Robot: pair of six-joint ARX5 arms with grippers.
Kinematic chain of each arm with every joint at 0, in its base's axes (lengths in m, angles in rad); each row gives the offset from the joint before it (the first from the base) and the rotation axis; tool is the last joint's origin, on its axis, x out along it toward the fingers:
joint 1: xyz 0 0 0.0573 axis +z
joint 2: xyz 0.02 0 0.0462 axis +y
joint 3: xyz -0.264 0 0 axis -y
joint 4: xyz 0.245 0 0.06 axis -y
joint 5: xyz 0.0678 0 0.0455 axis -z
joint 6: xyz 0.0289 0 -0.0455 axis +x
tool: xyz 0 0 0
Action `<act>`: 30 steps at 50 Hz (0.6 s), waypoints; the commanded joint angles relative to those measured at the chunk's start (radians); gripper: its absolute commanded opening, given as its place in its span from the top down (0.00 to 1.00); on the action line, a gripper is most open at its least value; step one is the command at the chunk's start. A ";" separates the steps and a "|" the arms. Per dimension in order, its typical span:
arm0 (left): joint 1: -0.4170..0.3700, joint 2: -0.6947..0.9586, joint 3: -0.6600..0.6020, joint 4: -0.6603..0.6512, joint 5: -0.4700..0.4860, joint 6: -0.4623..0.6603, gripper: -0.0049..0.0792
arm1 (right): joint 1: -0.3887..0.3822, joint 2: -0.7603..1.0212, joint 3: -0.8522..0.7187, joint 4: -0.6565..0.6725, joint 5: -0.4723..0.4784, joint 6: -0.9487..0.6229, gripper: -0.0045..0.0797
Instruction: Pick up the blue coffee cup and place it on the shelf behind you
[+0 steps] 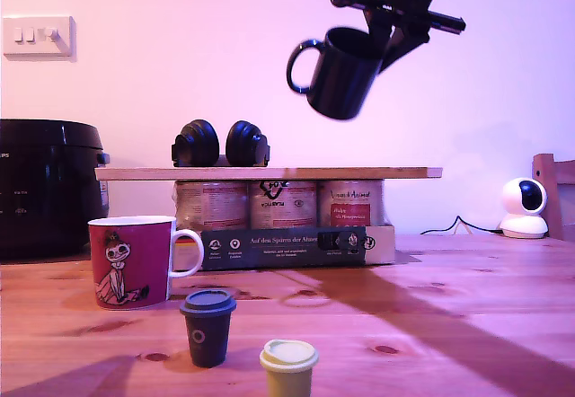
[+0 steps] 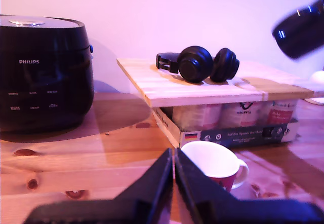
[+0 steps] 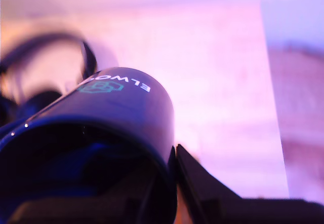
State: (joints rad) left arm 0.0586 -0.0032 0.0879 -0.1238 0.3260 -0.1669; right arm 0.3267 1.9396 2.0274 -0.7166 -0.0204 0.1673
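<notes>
My second gripper (image 1: 382, 42) carries the blue coffee cup (image 1: 340, 72) high in the air, clamped on its rim with one finger inside the mouth and one outside; the cup hangs tilted, handle toward the exterior view's left, above the shelf (image 1: 268, 172) and well clear of it. My first gripper (image 2: 173, 176) sits low over the table (image 1: 467, 307) with its jaws pressed together on nothing, near the red mug (image 2: 215, 164).

The grip is my chief worry; a pinch on a glossy rim holds a heavy cup poorly, so a jolt on the way down could let it swivel or slip, and a fall from here would likely break it. The headphones (image 1: 221, 143) occupy the shelf toward the exterior view's left; lowering there would knock them. The plank merely rests on jars (image 1: 283, 204) and a box (image 1: 296, 246); a tilted or hard landing near its overhanging end might tip it.
</notes>
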 commanded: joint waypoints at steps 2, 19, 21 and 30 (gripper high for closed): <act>-0.005 -0.010 -0.001 0.002 0.010 0.014 0.97 | 0.000 0.008 0.034 0.074 -0.028 -0.002 0.96; -0.005 -0.010 -0.001 -0.011 0.010 0.018 0.97 | -0.008 0.092 0.043 0.143 -0.052 -0.008 0.96; -0.005 -0.010 -0.001 -0.011 0.010 0.018 0.97 | -0.009 0.102 0.053 0.135 -0.055 -0.004 0.96; -0.005 -0.010 -0.001 -0.012 0.010 0.018 0.97 | -0.015 0.137 0.130 0.066 -0.059 0.002 0.96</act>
State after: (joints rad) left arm 0.0586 -0.0032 0.0879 -0.1432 0.3332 -0.1535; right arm 0.3180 2.1204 2.0789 -0.6708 -0.0692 0.1600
